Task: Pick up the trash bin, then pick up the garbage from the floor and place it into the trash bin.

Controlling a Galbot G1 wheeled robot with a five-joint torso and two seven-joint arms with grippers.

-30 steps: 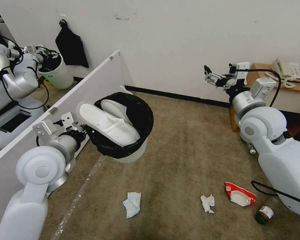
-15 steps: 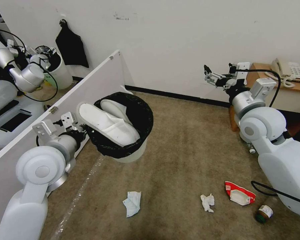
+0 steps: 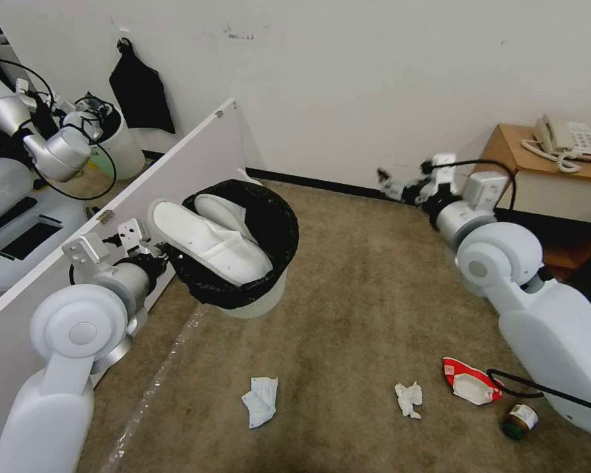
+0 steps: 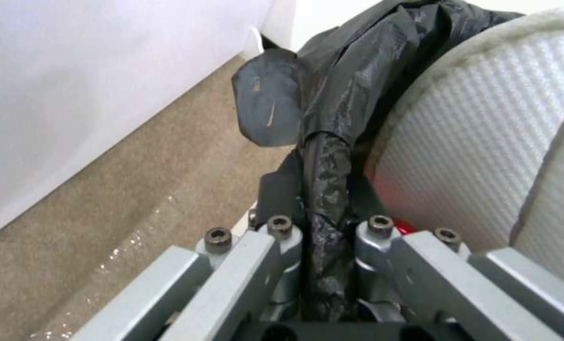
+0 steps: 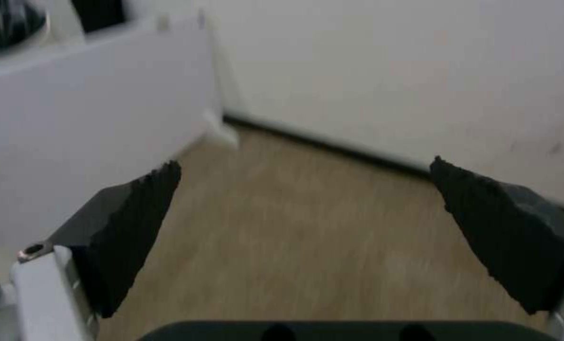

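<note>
A white partition (image 3: 177,164) bounds the left side; open carpet (image 3: 368,289) stretches to the wall. The left gripper (image 3: 166,253) is clamped on the bag-lined rim of the trash bin (image 3: 256,299), held off the floor with two slippers (image 3: 207,240) inside. Face mask (image 3: 261,401), tissue (image 3: 408,399), wrapper (image 3: 471,382) and bottle (image 3: 521,420) lie near the robot. The right gripper (image 3: 391,186), jaws spread wide and empty, hangs above bare carpet.

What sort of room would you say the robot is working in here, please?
Probably a mock hotel or office room used for testing: brown carpet, a desk telephone on a wooden side table, and a white partition board. Litter lies about, and the left gripper holds a lined trash bin.
</note>
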